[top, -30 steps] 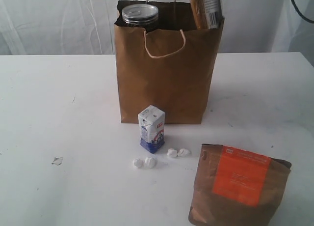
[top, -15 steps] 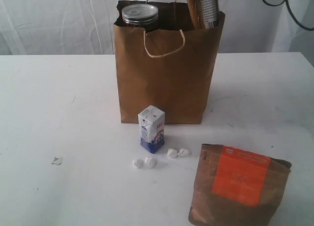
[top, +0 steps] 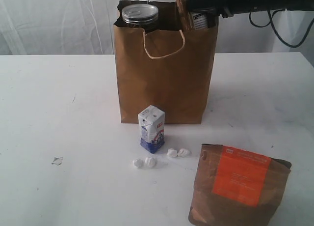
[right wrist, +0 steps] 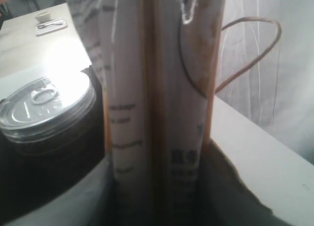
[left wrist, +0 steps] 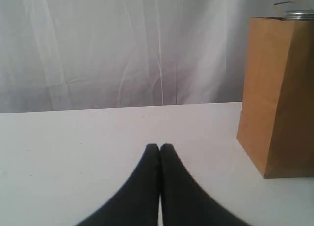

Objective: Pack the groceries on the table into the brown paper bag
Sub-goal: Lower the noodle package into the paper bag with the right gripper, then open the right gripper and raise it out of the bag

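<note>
With the right gripper (top: 208,6) clamped on the flat printed box (top: 198,22) at the mouth of the brown paper bag (top: 164,83), toward one o'clock, lower it straight, clear of the dark silver-topped can (top: 140,14) at eleven, before releasing.

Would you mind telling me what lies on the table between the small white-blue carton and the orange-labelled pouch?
In the exterior view, two small white lumps lie there, nearer the carton than the pouch.
</note>
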